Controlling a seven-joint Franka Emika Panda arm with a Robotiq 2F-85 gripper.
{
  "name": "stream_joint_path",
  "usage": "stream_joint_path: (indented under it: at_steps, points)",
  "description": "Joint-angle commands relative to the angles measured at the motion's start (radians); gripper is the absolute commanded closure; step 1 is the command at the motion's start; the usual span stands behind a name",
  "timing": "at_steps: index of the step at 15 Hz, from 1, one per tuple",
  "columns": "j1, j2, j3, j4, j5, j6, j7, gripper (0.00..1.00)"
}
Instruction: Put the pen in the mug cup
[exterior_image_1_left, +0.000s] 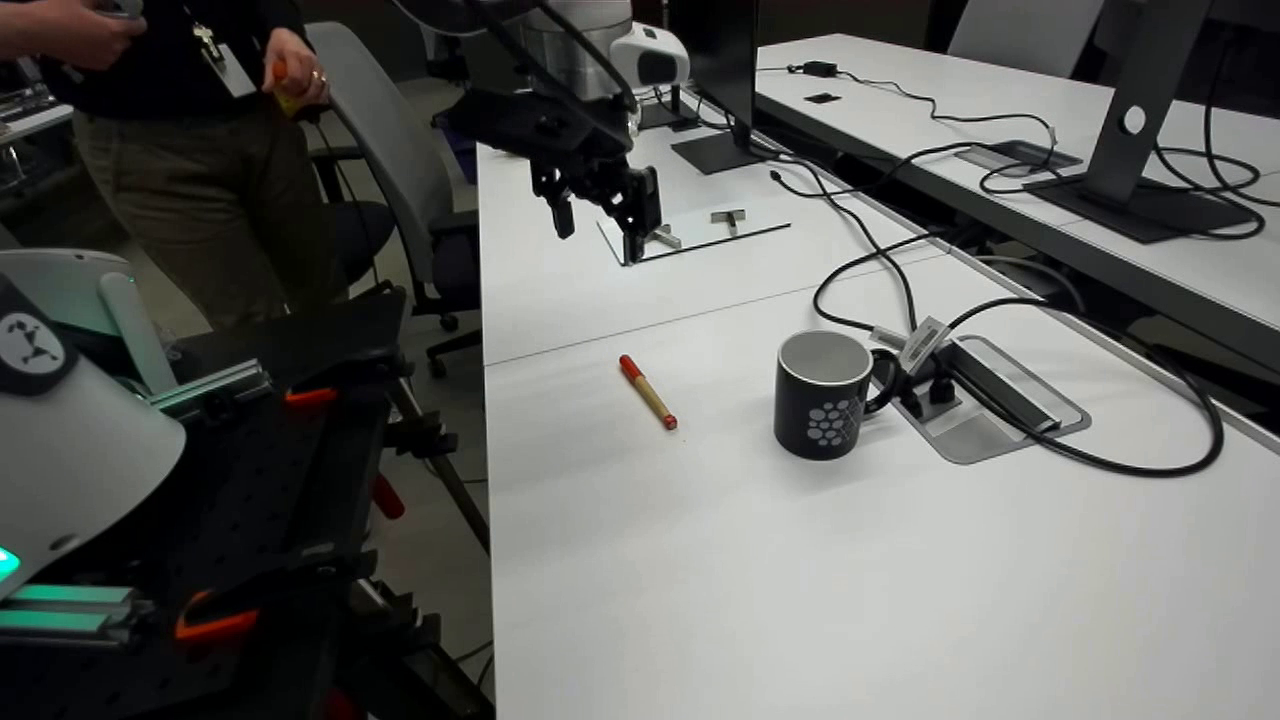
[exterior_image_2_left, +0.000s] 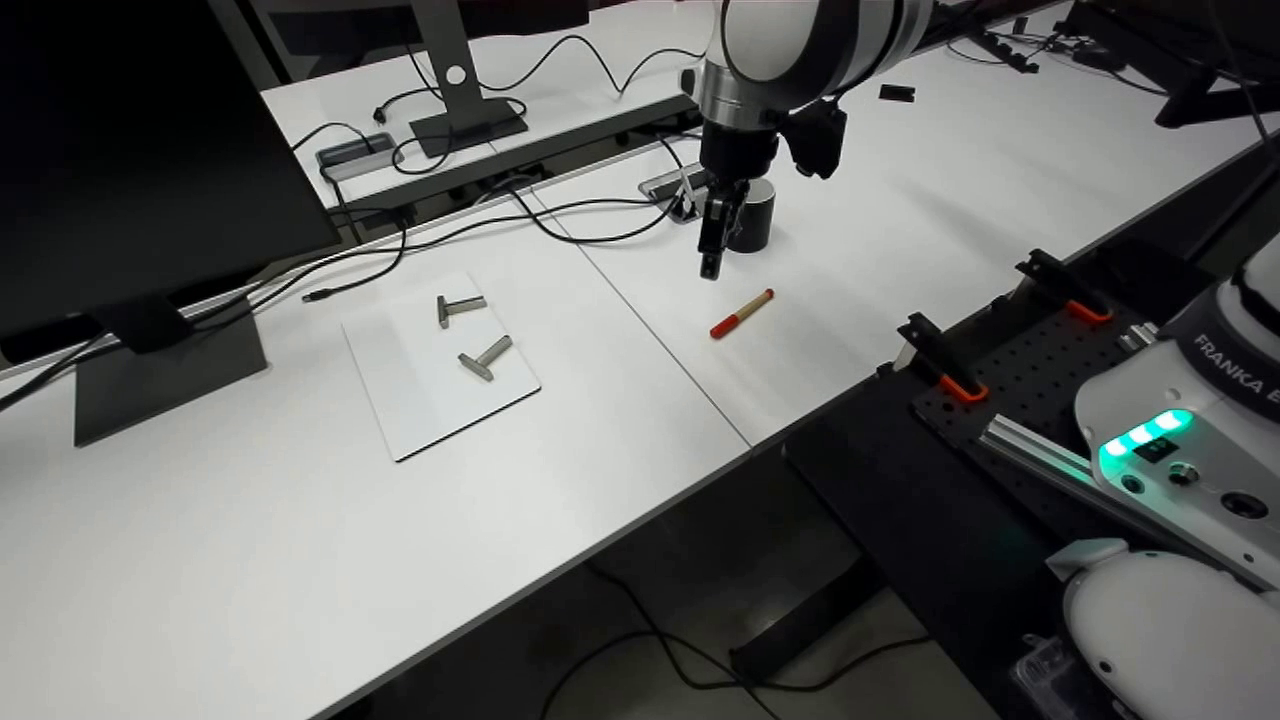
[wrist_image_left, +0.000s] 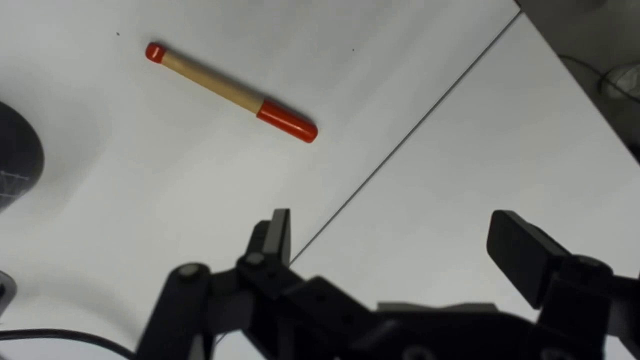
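Note:
The pen, tan with a red cap and red end, lies flat on the white table in both exterior views (exterior_image_1_left: 649, 392) (exterior_image_2_left: 742, 313) and in the wrist view (wrist_image_left: 232, 92). The black mug cup (exterior_image_1_left: 818, 405) stands upright, with a pale interior and a white dotted mark. It also shows in an exterior view (exterior_image_2_left: 757, 225), partly behind the gripper, and at the left edge of the wrist view (wrist_image_left: 17, 155). My gripper (wrist_image_left: 390, 220) is open and empty, above the table and apart from the pen. It also shows in both exterior views (exterior_image_1_left: 598, 238) (exterior_image_2_left: 710, 268).
A power outlet panel (exterior_image_1_left: 975, 440) and black cables (exterior_image_1_left: 1100, 462) lie beside the mug handle. A thin white board (exterior_image_2_left: 440, 405) bears two metal T-shaped pieces (exterior_image_2_left: 486, 358). A monitor (exterior_image_2_left: 120, 180) stands at the table's back. A person (exterior_image_1_left: 190, 150) stands beside a chair.

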Motion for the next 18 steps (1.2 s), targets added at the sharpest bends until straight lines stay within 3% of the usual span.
stream_joint_path:
  at_steps: [1,5,9,10,11,14,18]
  points:
    - [-0.135,0.052,0.093,-0.023,0.020,-0.038,-0.240,0.00]
    - [-0.186,0.096,0.078,-0.012,-0.009,-0.168,-0.440,0.00]
    - [-0.097,0.094,-0.017,0.018,-0.039,-0.256,-0.460,0.00]
    - [-0.063,0.088,-0.046,0.026,-0.046,-0.257,-0.420,0.00]
    - [-0.100,0.090,-0.019,0.000,0.003,-0.221,-0.469,0.00]
    - [-0.061,0.091,-0.045,0.017,-0.006,-0.230,-0.458,0.00]
    - [-0.027,0.130,-0.069,0.027,-0.048,-0.110,-0.464,0.00]
